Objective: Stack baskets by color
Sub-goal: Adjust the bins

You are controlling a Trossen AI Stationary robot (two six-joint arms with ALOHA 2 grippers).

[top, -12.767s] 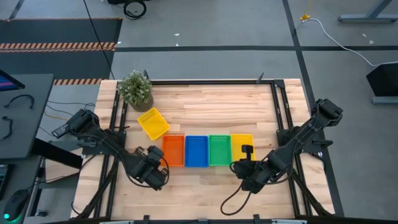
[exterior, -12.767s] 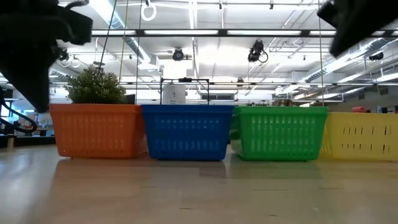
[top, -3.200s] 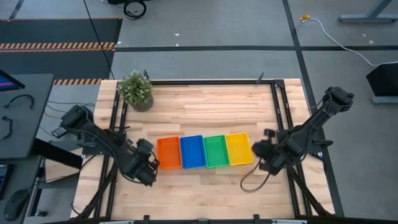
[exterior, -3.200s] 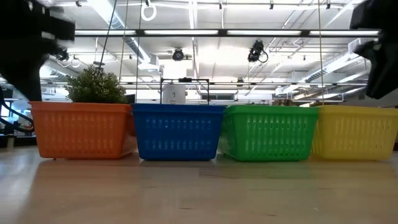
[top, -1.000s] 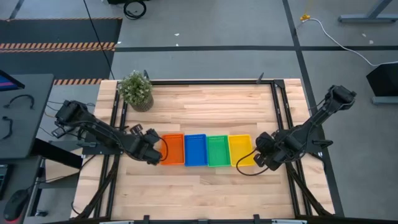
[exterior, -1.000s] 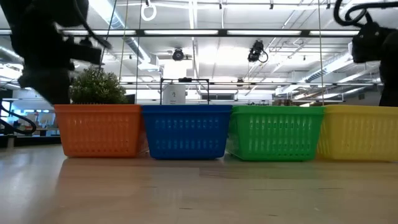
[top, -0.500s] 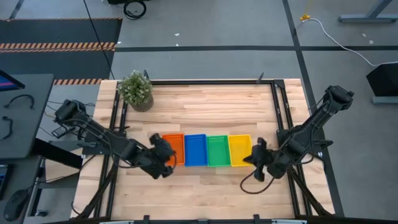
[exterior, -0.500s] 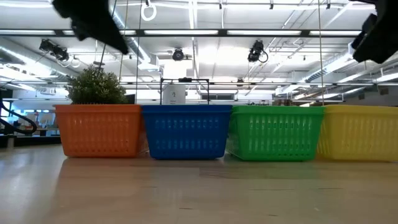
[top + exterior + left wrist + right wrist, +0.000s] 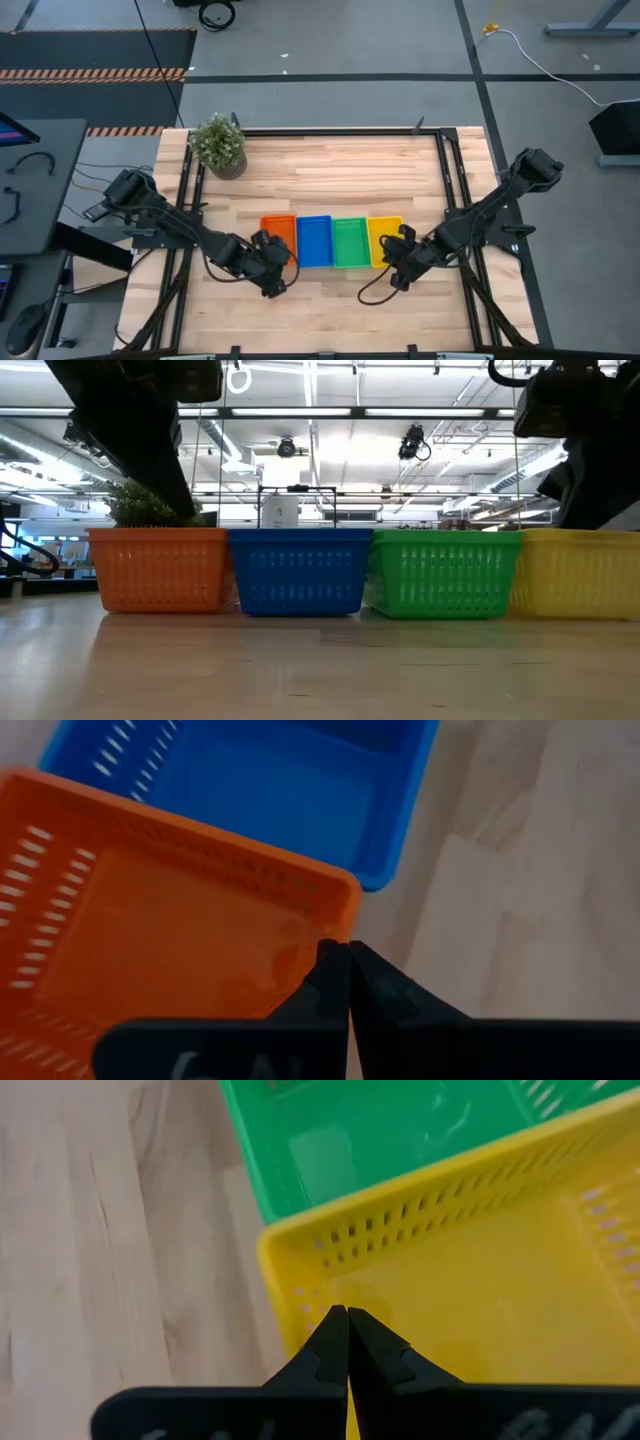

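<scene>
An orange basket, a blue one, a green one and a yellow one stand side by side in a row on the table, bottoms down. My left gripper is shut and slants down from the near side over the orange basket's near corner beside the blue basket. My right gripper is shut and slants down over the yellow basket's near corner beside the green basket. In the low view both arms hang dark above the row's ends. My left gripper has its shut fingertips over the orange basket's near wall by the corner; I cannot tell whether they touch it. My right gripper has its shut fingertips just inside the yellow basket's near corner; I cannot tell whether they touch it.
A potted plant stands at the table's far left corner. A black frame runs along the table's sides. Bare wood lies between the row and the near edge, and more behind the row.
Both grippers have shifted a little at the two ends of the row, and turned. They now stand at the near side of the orange and yellow baskets. Both stay shut. The baskets have kept their places.
</scene>
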